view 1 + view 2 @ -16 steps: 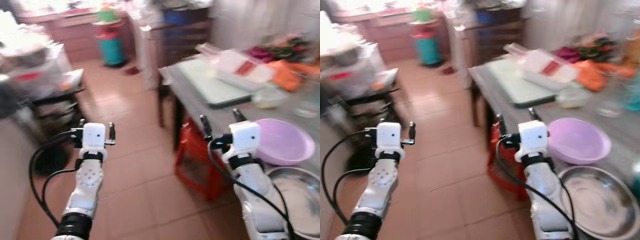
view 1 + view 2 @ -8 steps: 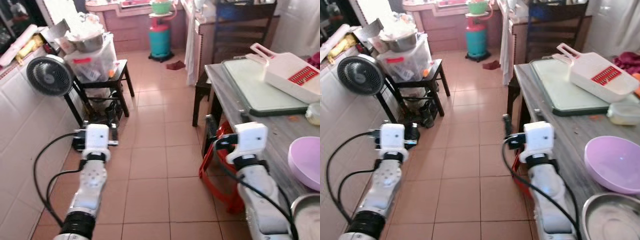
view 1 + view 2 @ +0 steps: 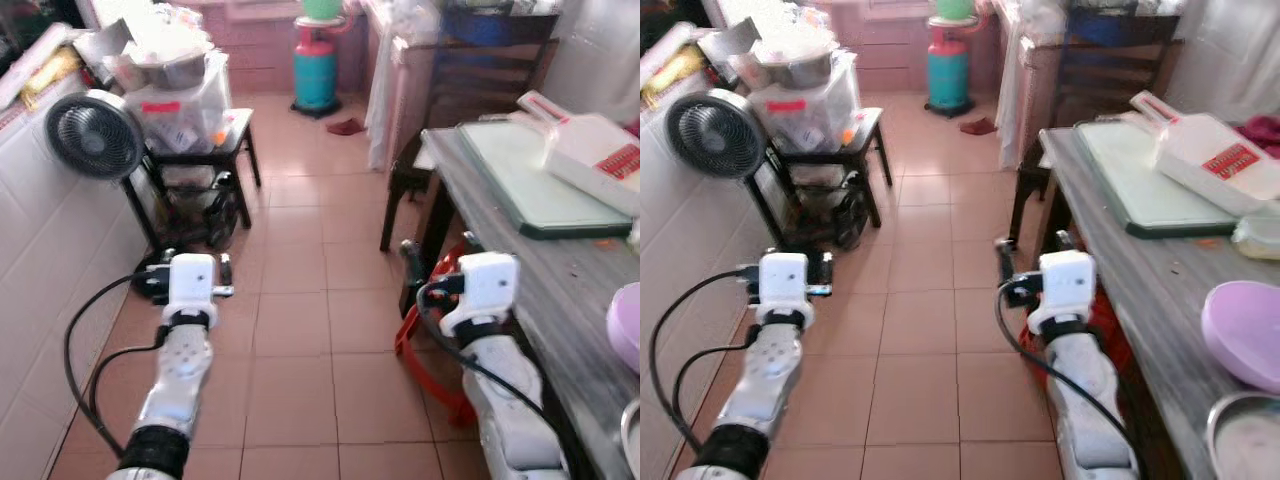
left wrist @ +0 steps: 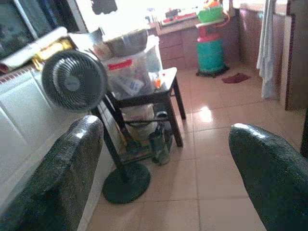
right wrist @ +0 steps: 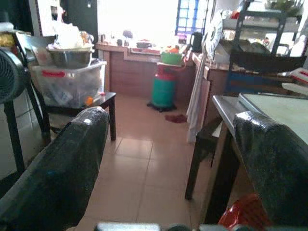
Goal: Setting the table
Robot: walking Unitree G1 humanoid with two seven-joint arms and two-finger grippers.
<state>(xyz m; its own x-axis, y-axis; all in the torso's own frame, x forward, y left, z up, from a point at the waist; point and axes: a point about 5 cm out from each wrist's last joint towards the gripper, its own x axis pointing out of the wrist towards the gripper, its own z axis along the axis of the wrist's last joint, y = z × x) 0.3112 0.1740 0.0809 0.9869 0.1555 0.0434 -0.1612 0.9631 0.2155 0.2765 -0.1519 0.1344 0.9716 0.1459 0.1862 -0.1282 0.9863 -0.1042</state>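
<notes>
The right gripper and the left gripper both hung spread wide over the tiled floor, holding nothing. A pink bowl, glossy and round, sat on the table right of the right gripper.

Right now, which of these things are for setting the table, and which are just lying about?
For the job:
table
pink bowl
steel dish
left gripper, open, empty
right gripper, open, empty

Lying about:
fan
gas cylinder
red stool under the table
cutting board with a slicer on it
storage bin on the small black table
</notes>
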